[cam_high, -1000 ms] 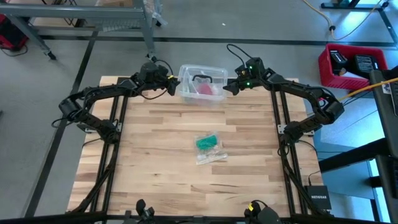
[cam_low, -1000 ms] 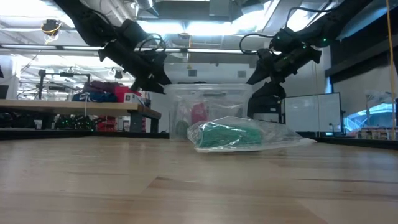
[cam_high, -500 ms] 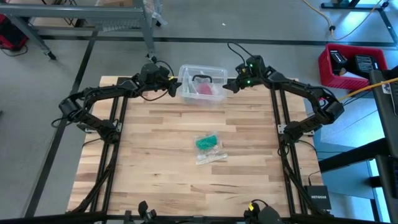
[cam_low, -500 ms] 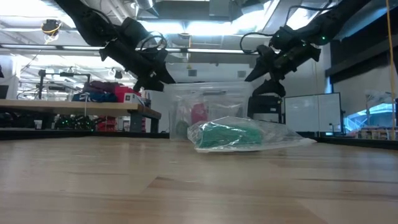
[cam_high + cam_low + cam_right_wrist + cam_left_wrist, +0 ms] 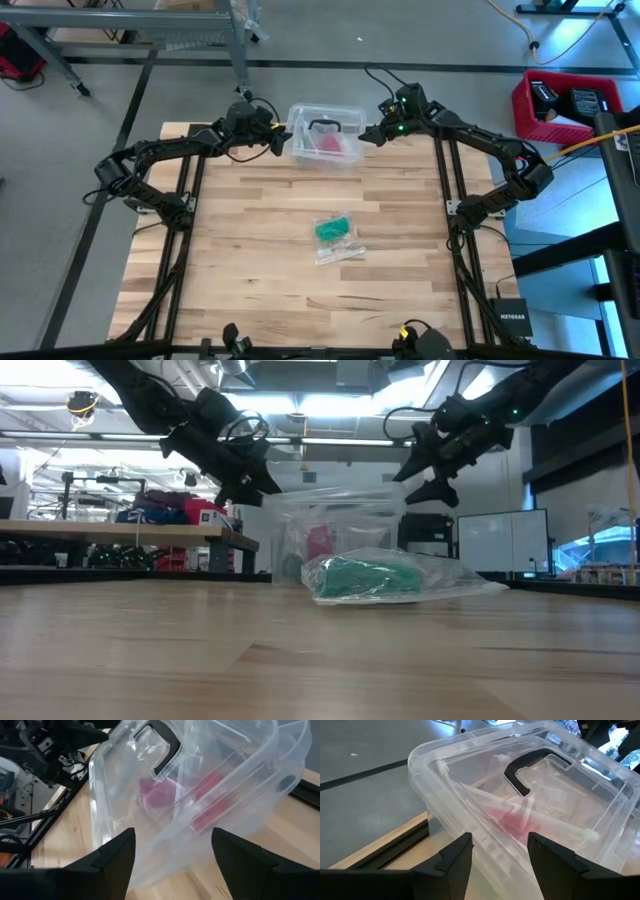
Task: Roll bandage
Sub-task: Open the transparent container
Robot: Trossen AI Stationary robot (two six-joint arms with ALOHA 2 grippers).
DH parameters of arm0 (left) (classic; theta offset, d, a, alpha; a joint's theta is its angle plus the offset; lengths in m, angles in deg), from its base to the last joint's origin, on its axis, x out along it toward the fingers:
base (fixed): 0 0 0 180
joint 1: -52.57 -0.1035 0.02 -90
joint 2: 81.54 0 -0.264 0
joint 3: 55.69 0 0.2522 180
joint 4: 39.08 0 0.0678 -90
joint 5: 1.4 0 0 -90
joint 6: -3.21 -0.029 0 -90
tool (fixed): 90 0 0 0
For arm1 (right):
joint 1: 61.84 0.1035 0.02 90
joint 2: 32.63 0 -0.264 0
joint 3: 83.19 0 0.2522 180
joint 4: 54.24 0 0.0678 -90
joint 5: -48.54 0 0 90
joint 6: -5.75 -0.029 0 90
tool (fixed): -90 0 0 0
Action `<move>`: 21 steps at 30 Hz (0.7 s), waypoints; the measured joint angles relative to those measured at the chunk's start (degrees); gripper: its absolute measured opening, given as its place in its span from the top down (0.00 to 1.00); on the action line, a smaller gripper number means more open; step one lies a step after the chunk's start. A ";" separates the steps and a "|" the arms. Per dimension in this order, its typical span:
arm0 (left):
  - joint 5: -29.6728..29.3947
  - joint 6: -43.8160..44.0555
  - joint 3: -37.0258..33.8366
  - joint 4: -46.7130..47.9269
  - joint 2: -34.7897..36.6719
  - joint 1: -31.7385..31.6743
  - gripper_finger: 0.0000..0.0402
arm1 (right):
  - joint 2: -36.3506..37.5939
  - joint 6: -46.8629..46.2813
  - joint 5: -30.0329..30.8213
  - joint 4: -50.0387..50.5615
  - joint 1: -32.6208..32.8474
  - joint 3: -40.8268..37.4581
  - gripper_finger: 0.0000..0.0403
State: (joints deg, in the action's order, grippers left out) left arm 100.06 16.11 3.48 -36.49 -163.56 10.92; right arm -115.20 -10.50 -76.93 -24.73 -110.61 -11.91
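Observation:
The teal-green bandage (image 5: 331, 228) (image 5: 375, 578) lies wadded inside a clear plastic bag (image 5: 340, 250) in the middle of the table; no gripper touches it. At the far edge is a clear plastic tub (image 5: 300, 115) holding a pink-red item (image 5: 330, 143) and a black curved piece (image 5: 322, 125). My left gripper (image 5: 284, 141) (image 5: 268, 488) is at the tub's left end. My right gripper (image 5: 364, 136) (image 5: 412, 482) is at its right end, higher. The tub stands level on the table. My left gripper is at the lid's edge at the tub's left end (image 5: 485, 837), neither finger inside. It comes from the table's left, slanting down, and that end stays low. My right gripper is at the lid's right edge, with no tub wall between its two fingers. It comes from the table's right, slanting down, and that end stays low too.
A red crate (image 5: 560, 100) stands on the floor past the table's right edge. Dark frame rails (image 5: 185, 230) (image 5: 450, 230) run along both sides of the tabletop. Bare wood (image 5: 260, 290) surrounds the bag on the near half.
My right gripper has gone up at the tub's right end. The tub has stayed level, and its left end has stayed at my left gripper.

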 joint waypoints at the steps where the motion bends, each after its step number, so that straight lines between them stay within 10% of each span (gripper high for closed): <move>1: 0.00 -0.05 0.00 0.01 0.01 0.00 0.55 | 0.00 0.02 -0.11 0.36 0.00 0.32 0.35; 21: -0.07 -1.32 0.00 0.15 0.04 0.02 0.55 | 0.04 1.05 0.31 -3.23 0.01 1.82 0.35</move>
State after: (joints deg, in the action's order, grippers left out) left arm 99.99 14.78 3.48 -36.34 -163.51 10.94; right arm -115.15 -9.45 -76.62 -27.96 -110.60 -10.09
